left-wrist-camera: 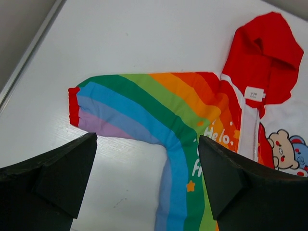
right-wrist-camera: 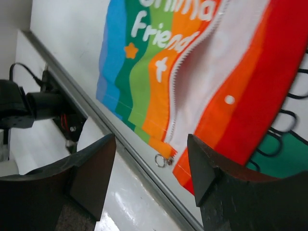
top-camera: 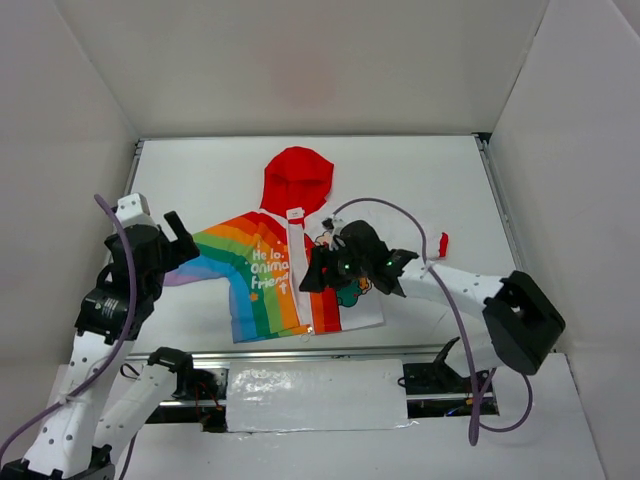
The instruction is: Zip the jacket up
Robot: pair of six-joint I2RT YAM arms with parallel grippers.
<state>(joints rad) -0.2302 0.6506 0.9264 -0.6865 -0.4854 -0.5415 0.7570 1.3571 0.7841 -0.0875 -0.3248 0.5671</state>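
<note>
Lying flat, jacket (top-camera: 255, 270) with zipper pull (right-wrist-camera: 163, 160) before right gripper's (right-wrist-camera: 151, 147) parted jaws.

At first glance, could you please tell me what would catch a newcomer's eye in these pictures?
The jacket stands out first: its rainbow-striped half and red hood blaze against the white table, lying at its centre. Next, the right gripper hovers open above the zipper pull at the jacket's bottom hem.

End effector (right-wrist-camera: 151, 144) near jacket zipper pull (right-wrist-camera: 163, 160)
</note>
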